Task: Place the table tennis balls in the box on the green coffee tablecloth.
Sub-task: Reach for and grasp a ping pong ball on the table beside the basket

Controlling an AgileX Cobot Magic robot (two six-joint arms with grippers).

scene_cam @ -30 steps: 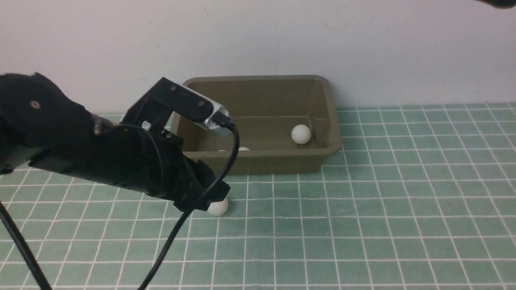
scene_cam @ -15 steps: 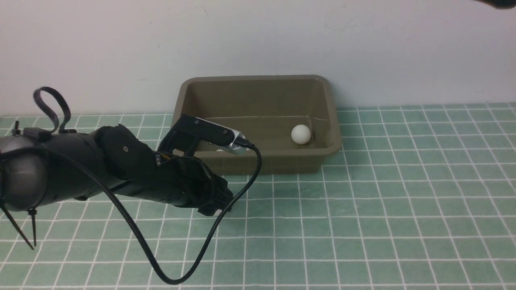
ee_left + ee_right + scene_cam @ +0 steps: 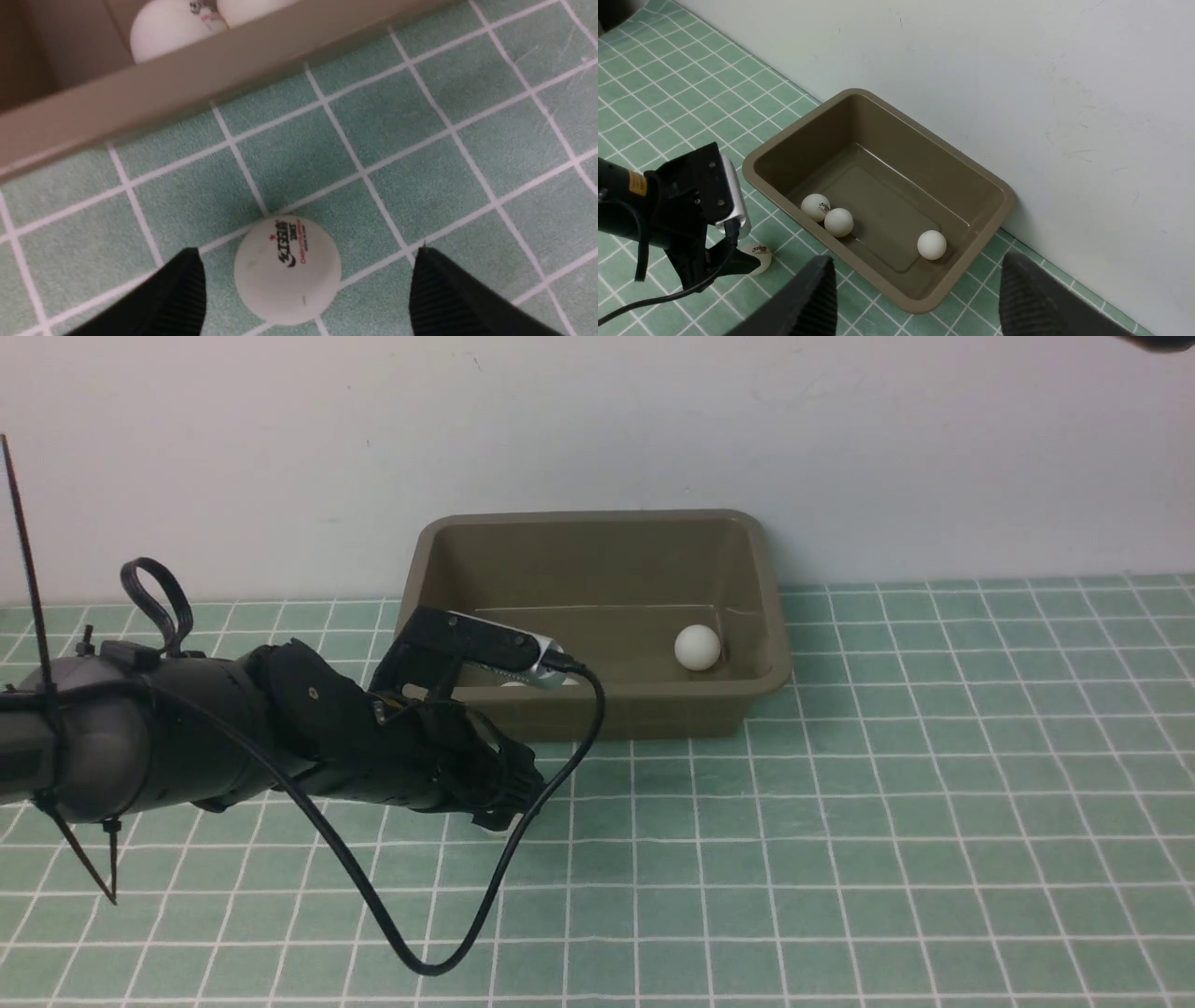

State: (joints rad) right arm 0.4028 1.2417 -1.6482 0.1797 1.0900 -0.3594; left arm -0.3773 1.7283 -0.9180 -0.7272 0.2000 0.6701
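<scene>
The olive-brown box (image 3: 653, 714) stands on the green tablecloth (image 3: 887, 803) against the wall. Three table tennis balls lie inside it: one at the right (image 3: 697, 647), also in the right wrist view (image 3: 931, 244), and two together by the near wall (image 3: 815, 207) (image 3: 838, 222). The fourth ball (image 3: 287, 269) rests on the cloth in front of the box. My left gripper (image 3: 306, 261) is open and low over the cloth, one finger on each side of that ball, not touching it. In the front view the left gripper (image 3: 504, 812) hides this ball. My right gripper (image 3: 917, 266) is open and empty, high above the box.
A white wall runs just behind the box. The left arm's black cable (image 3: 448, 952) loops down onto the cloth in front of the arm. A sliver of the right arm (image 3: 1158, 343) shows at the top right corner of the front view.
My left arm has dropped from higher up in front of the box down to the cloth. Its open fingers now straddle the loose ball, which the gripper now hides in the front view.
</scene>
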